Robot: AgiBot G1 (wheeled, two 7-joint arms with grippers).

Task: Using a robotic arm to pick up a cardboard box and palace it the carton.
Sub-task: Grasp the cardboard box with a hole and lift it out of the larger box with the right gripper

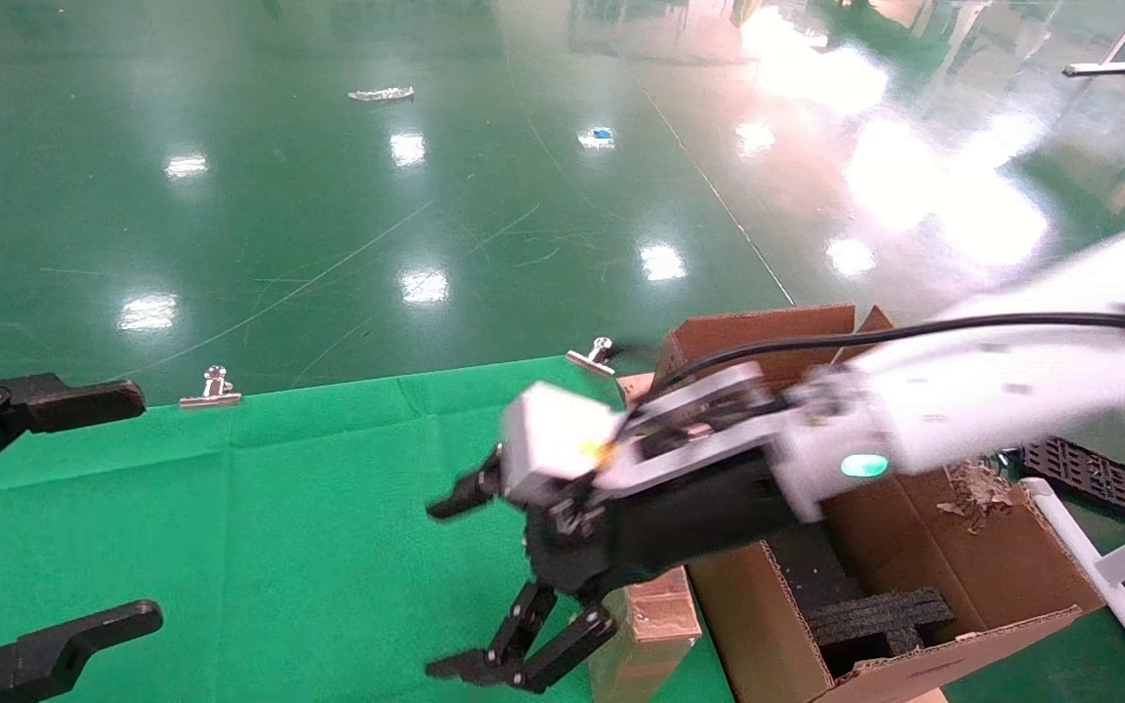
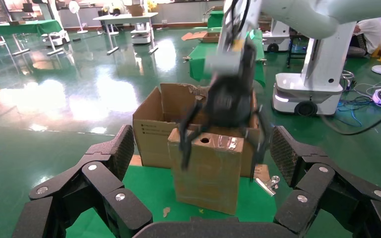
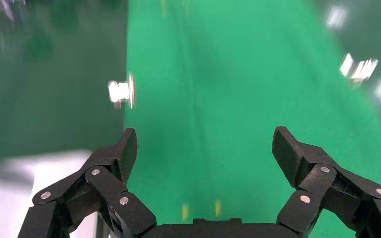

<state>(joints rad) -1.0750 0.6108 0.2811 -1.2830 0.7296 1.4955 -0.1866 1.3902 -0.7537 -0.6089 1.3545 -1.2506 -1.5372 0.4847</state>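
No label is readable to me; faint print on the carton [image 2: 151, 131] side is too small. My right pincer [image 1: 445, 591] on the robotic arm [image 1: 992, 381] hangs released, fingers spread, grasping nothing. The cardboard box [image 2: 209, 168] stands upright on the green tabletop [image 1: 279, 527], just beside the carton, right under that pincer's wrist. My left pincer [image 1: 133, 503] waits released at the tabletop's left edge, well apart.

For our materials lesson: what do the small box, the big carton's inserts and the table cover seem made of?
Cardboard box: brown cardboard, matte, shiny tape along its top edge. Inserts in the carton: probably black foam, dull and layered. Table cover: likely green cloth, creased and clipped at the edge.
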